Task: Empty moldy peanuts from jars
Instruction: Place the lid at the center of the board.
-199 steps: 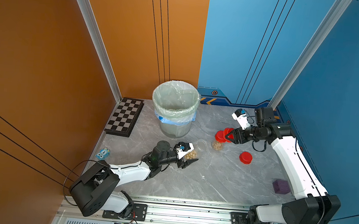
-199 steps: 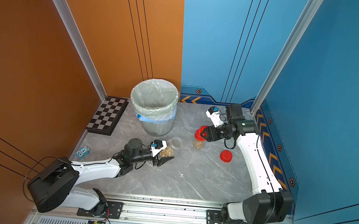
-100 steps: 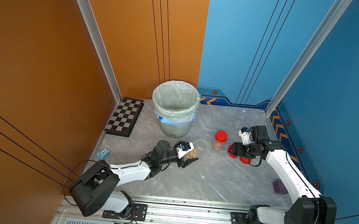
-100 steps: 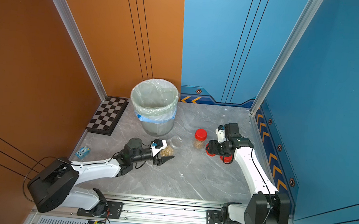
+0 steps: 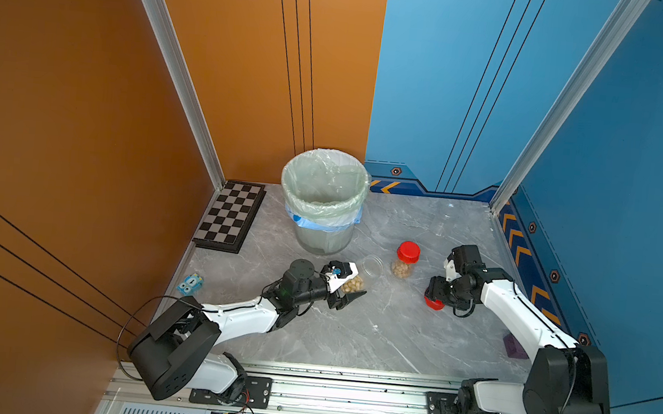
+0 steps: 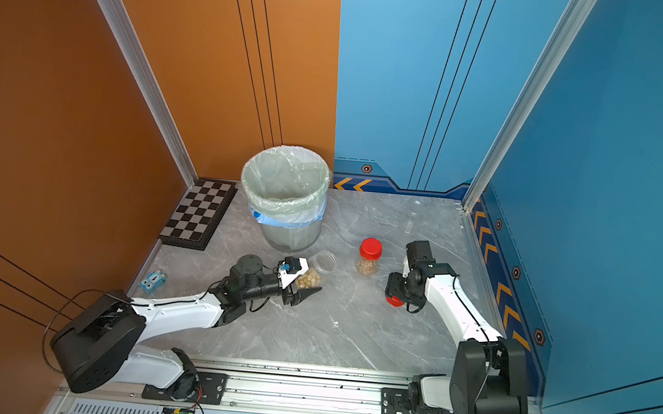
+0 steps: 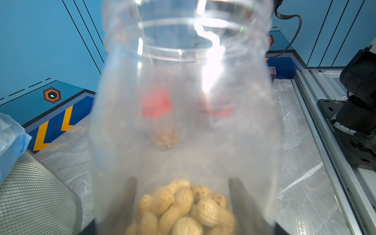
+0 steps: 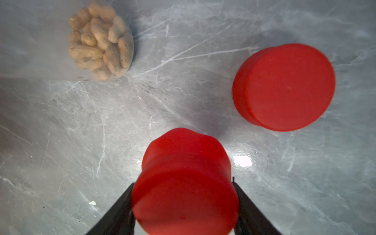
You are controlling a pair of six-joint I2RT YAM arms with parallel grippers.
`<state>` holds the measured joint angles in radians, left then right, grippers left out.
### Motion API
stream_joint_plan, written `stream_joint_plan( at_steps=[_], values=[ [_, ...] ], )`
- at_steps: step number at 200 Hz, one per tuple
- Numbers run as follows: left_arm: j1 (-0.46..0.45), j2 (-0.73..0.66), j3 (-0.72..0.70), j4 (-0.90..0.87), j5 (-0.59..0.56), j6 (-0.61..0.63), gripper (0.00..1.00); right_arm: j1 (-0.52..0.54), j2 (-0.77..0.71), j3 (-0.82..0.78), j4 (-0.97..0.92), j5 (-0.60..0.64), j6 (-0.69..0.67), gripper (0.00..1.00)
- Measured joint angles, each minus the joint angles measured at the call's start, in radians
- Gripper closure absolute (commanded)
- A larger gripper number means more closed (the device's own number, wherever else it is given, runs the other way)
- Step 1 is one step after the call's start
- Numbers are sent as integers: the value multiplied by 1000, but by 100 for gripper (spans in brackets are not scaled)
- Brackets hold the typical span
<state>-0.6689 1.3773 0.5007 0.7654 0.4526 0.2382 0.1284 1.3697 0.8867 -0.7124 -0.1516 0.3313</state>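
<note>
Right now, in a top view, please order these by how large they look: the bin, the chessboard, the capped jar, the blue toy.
1. bin
2. chessboard
3. capped jar
4. blue toy, clearly smaller than the jar

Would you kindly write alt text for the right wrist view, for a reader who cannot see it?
The right gripper is shut on a red lid over a grey marble table. A second red lid lies nearby, and a clear jar of peanuts sits farther off.
</note>
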Motion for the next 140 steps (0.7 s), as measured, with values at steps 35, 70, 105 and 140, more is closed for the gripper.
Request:
stream_joint_plan(
  at_steps=[35,70,105,140],
  values=[
    [0,0,1,0,-6,0,70,21,96,0,-1,23,37,35],
    [0,0,3,0,-16,0,70,34,134,0,-2,46,63,35],
    [-1,0,14,-1,-41,1,69,37,171,4,-2,71,78,32],
    [-1,-2,39,-43,-61,13,69,37,212,20,-6,79,89,27]
  ],
)
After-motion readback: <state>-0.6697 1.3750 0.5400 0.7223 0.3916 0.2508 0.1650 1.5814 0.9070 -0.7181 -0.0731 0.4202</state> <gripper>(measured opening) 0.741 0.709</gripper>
